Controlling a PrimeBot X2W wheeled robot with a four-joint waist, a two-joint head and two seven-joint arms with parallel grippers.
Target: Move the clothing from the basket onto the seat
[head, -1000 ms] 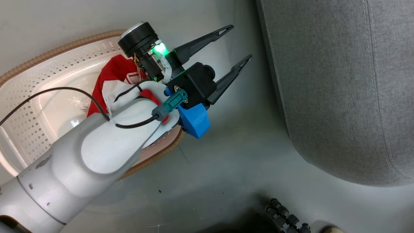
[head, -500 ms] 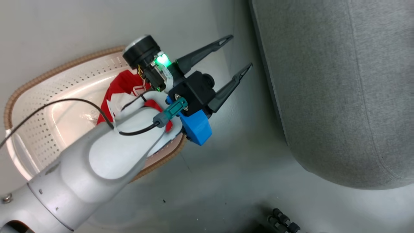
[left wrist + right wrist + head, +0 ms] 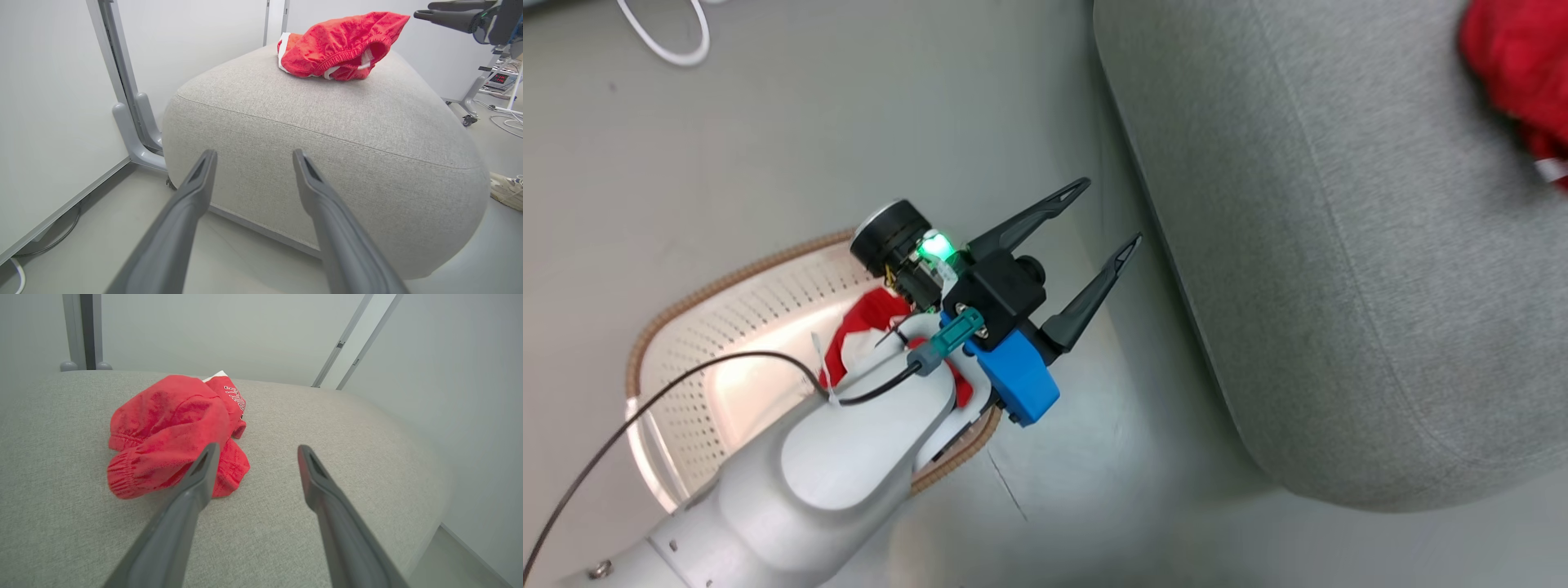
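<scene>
While one crumpled red garment [image 3: 866, 314] sits in the basket [image 3: 743, 318], another red bunch [image 3: 339, 45] with white trim lies on top of the seat [image 3: 327, 134], its long side running across the left wrist view. The left claw [image 3: 1112, 210] and right claw [image 3: 258, 447] both have fingers apart, holding nothing. The head camera has swung since before, so the bunch now shows top right.

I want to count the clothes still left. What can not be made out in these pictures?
Head view: the left forearm hides most of the clothing in the basket; one piece or several, unclear.
Head view: the right edge cuts off the red garment on the seat.
Left wrist view: the top right corner cuts off the right gripper.
</scene>
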